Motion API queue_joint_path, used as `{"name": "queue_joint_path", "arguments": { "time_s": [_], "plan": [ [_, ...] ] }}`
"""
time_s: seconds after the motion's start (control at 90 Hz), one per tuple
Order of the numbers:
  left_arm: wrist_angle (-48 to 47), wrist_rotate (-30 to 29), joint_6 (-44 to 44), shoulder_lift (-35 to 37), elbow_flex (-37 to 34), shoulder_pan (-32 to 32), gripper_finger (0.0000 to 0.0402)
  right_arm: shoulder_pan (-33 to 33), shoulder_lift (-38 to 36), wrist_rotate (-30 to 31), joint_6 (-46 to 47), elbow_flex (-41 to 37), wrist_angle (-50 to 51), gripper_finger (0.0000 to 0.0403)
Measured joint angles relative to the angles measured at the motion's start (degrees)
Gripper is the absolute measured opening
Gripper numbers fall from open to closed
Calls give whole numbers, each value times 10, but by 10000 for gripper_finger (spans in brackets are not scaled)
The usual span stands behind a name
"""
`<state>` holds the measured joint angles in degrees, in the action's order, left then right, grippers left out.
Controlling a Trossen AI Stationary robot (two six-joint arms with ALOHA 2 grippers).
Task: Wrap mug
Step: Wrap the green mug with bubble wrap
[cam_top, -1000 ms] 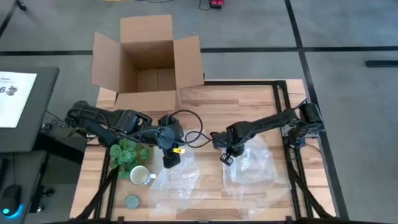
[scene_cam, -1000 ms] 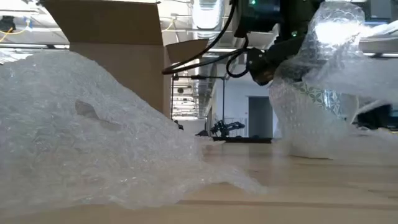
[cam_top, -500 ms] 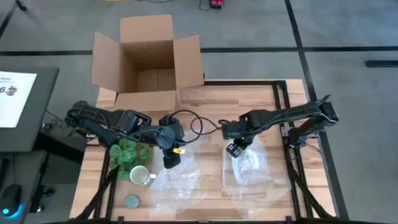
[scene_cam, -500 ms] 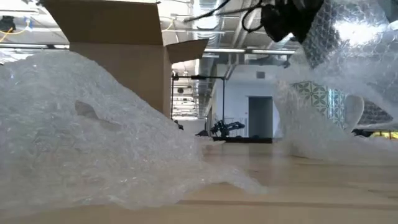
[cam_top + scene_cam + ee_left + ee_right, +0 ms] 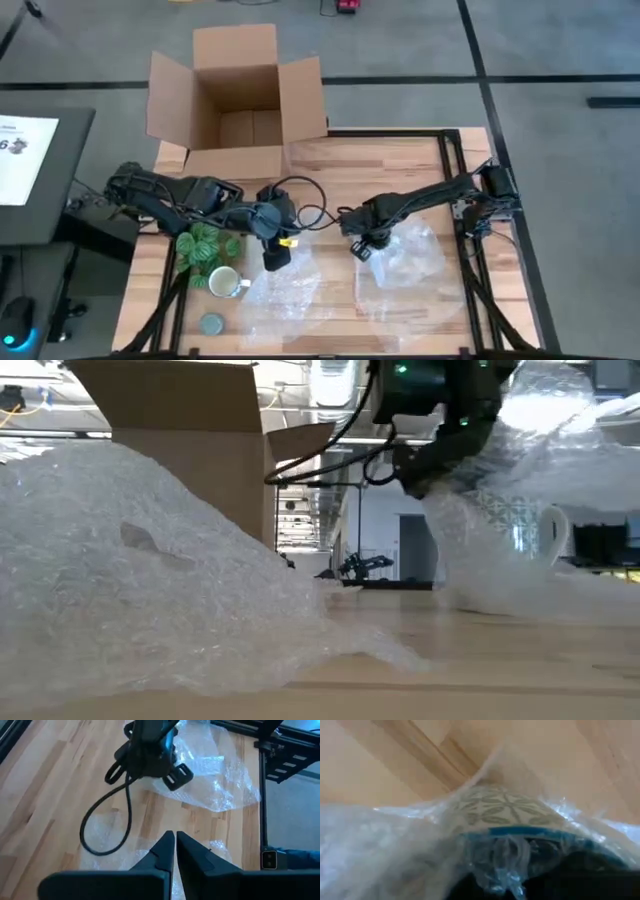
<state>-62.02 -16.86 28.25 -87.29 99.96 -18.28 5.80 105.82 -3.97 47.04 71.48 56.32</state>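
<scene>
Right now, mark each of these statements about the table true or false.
1. The mug stands bare on the table, outside any wrap. True.
2. The cardboard box has its flaps folded shut. False: the flaps stand open and the inside shows.
3. The grey-blue disc lies inside the box. False: it lies on the table near the mug.
4. The right gripper holds up an edge of a bubble wrap sheet. True.
5. The left gripper is spread wide open. False: the left wrist view shows it shut, fingers together.
</scene>
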Motion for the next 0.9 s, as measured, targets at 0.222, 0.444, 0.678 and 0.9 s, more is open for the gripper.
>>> {"name": "queue_joint_path", "arguments": {
  "time_s": [0.222,0.444,0.678,0.9],
  "plan": [
    [1,0,0,0,0,0,0,-4,-41,13,-27,60,56,0],
    [1,0,0,0,0,0,0,-2,-120,11,9,82,91,0],
    [1,0,0,0,0,0,0,14,-153,11,56,57,61,0],
    [1,0,-2,0,0,0,0,10,-93,10,35,4,13,0]
  ]
}}
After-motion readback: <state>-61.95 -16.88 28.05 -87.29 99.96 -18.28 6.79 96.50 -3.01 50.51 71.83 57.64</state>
